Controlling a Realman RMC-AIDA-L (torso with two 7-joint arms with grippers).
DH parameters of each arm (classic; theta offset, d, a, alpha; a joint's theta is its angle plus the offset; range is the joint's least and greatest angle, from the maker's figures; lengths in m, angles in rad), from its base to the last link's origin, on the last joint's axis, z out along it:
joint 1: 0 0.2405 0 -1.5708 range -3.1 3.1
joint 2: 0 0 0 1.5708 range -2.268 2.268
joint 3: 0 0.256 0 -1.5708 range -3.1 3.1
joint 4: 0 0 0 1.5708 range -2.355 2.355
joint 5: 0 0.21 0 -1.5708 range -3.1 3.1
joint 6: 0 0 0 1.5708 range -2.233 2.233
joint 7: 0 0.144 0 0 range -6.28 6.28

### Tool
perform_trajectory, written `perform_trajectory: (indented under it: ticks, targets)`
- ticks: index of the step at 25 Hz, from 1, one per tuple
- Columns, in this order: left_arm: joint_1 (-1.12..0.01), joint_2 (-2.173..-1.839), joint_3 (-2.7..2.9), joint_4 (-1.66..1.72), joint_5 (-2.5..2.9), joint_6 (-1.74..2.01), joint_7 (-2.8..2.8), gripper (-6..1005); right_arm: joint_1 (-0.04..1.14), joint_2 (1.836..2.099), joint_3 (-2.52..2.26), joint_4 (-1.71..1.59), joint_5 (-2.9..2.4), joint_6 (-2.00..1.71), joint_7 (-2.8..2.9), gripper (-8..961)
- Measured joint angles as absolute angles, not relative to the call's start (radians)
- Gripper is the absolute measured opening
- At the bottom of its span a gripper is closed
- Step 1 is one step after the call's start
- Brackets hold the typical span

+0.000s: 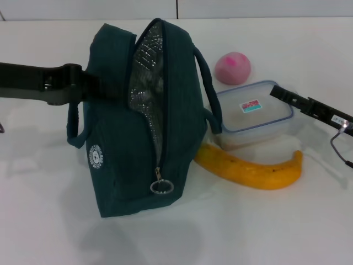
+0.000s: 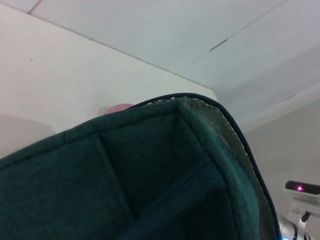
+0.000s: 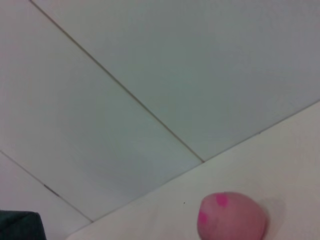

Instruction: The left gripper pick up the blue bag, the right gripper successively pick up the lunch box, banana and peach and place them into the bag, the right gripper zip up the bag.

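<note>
The blue bag (image 1: 138,138) is standing nearest on the white bench (image 1: 55,232), its ring zip pull (image 1: 161,186) hanging low at the front and the zip lying open up to the top, so that the silver lining (image 1: 146,83) is showing through a narrow slit. The left hand (image 1: 91,87) is reaching in from the robot's left and meeting the bag's upper side by the near handle (image 1: 74,130); whether its fingers are spread or pinching fabric I cannot tell, since the bag is hiding them.

Just beyond the bag's base, the banana (image 1: 251,168) is lying on the bench with one end tucked close to the bag. Behind it, touching or nearly so, the lunch box (image 1: 253,113) is sitting flat with its blue-rimmed lid on. The right hand (image 1: 309,107) is coming in over the box's far right corner; its fingers are open. Farthest back, the peach (image 1: 233,68) is resting apart from the box.

The step in hand looks like taking the lunch box first. To do it well, the right hand should be closing across the box's short width, gripping the walls below the lid rim and not the lid alone, and lifting level so that the banana is not dragged. Meanwhile the left hand needs to be pulling the mouth wider, because the present slit seems too narrow for the box to be entering flat.
</note>
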State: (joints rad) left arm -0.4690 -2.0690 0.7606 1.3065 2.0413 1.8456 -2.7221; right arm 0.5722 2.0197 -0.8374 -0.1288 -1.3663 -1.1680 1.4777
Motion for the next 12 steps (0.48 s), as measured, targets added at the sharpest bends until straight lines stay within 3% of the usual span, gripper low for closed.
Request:
perform_trajectory:
  ticks: [12]
  targets:
    - [-0.47, -2.069, 0.76, 1.243, 2.057, 1.833, -2.712, 30, 0.585, 2.022, -0.844, -0.106, -1.368, -1.21, 1.51, 814]
